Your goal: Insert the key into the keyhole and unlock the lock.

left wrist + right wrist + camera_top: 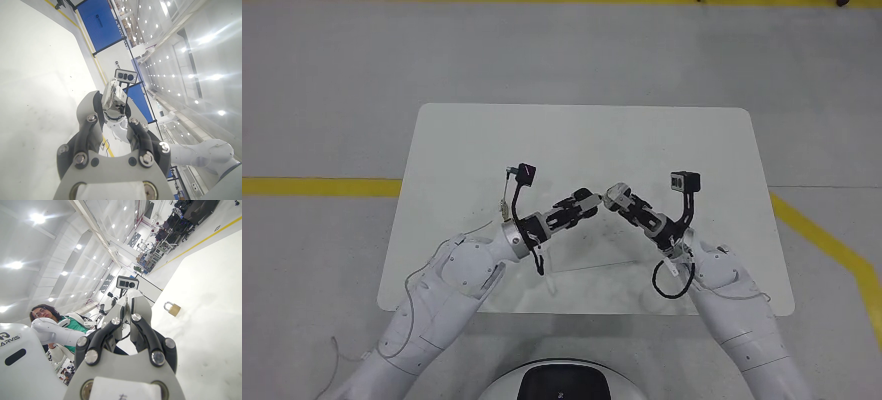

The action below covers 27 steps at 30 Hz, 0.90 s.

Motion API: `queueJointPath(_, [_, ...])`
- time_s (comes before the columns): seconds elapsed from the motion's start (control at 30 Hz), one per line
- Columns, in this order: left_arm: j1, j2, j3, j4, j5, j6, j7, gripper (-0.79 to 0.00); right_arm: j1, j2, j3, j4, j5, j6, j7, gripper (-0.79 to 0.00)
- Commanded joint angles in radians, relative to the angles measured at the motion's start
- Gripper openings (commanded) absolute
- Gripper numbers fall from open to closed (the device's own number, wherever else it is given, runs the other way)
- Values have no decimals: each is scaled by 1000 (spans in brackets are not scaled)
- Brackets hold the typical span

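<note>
Padlock (173,309) flat on the white table (662,140), brass body with a silver shackle, both shackle legs down in the body as far as can be made out. Touched by nothing. Well below the right gripper (130,298) and clearly apart from it, with bare tabletop all round. From the top view, padlock hidden under the arms. Both arms angled inward from the robot's side of the table, tips almost meeting over its middle. Right gripper pinched closed, pads pressed tip to tip. From the left wrist, a dark sliver (114,88) caught in the seam between those white pads; too small to say whether a key. Left gripper (111,106) spread apart, its grey fingers (87,108) standing wide on either side, nothing between the pads of its own, the closed right gripper facing it head-on just beyond the tips. No contact visible between the two grippers, though too close to be sure from above. Small camera on a dark stalk above each wrist. Scattered dark specks on the tabletop. Yellow floor line (312,186) running past the table on both sides.
</note>
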Motion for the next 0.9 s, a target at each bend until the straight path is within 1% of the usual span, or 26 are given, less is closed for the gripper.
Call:
queueJointPath(0.0, [0, -1, -1, 7, 6, 6, 2, -499, -2, 0, -2, -4, 8, -2, 10, -785])
queueJointPath(0.1, [1, -1, -1, 17, 13, 5, -2, -526, -4, 0, -5, -9, 15, -1, 19, -785])
queueJointPath(0.23, [4, -4, 4, 22, 1, -3, -10, -520, -5, -1, -9, -9, 17, 0, 27, -785])
queueJointPath(0.33, [2, -7, 9, 29, -3, -4, -10, -570, -5, -2, -12, -5, 13, 5, 26, -785])
queueJointPath(0.37, [1, -8, 11, 31, -6, -5, -11, -616, -5, -2, -12, -4, 11, 6, 25, -785])
queueJointPath(0.43, [0, -10, 15, 33, -11, -9, -15, -785, -6, -3, -13, -2, 7, 9, 23, -785])
queueJointPath(0.73, [1, -13, 6, 41, -24, -22, -16, -785, -10, -3, -3, 10, 1, 7, 7, -785])
queueJointPath(0.8, [2, -13, 1, 41, -26, -22, -17, -785, -12, -2, 0, 10, 10, 11, 19, -785])
queueJointPath(0.87, [4, -13, -7, 38, -30, -24, -16, -785, -11, 2, 1, 7, 16, 21, 62, -785])
